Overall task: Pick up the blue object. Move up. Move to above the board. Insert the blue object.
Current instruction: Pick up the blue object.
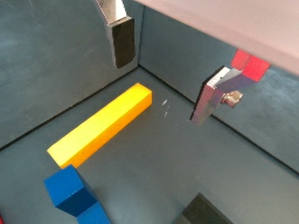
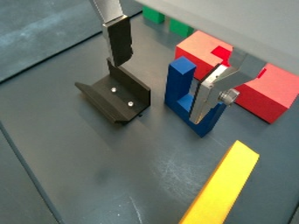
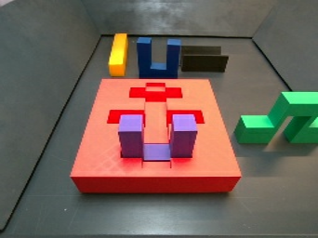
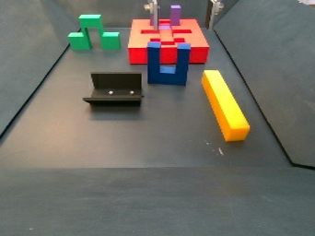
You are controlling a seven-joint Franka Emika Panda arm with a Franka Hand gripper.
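The blue object (image 3: 158, 56), a dark blue U-shaped block, stands upright on the floor just off the board's far end, between the yellow bar and the fixture; it also shows in a side view (image 4: 168, 63) and in both wrist views (image 2: 184, 87) (image 1: 70, 194). The board (image 3: 112, 149) is a large red slab with recesses, and shows in a wrist view (image 2: 208, 48). My gripper (image 2: 159, 92) is open and empty, high over the floor between the fixture and the yellow bar. One finger (image 2: 215, 94) overlaps the blue object in view. The gripper shows only at the top edge of a side view (image 4: 182, 14).
A purple U-shaped block (image 3: 130, 135) sits in a recess of the board. The yellow bar (image 3: 119, 53) lies beside the blue object and shows in a wrist view (image 1: 103, 127). The fixture (image 2: 117, 94) stands on its other side. A green stepped block (image 3: 284, 121) lies near a side wall.
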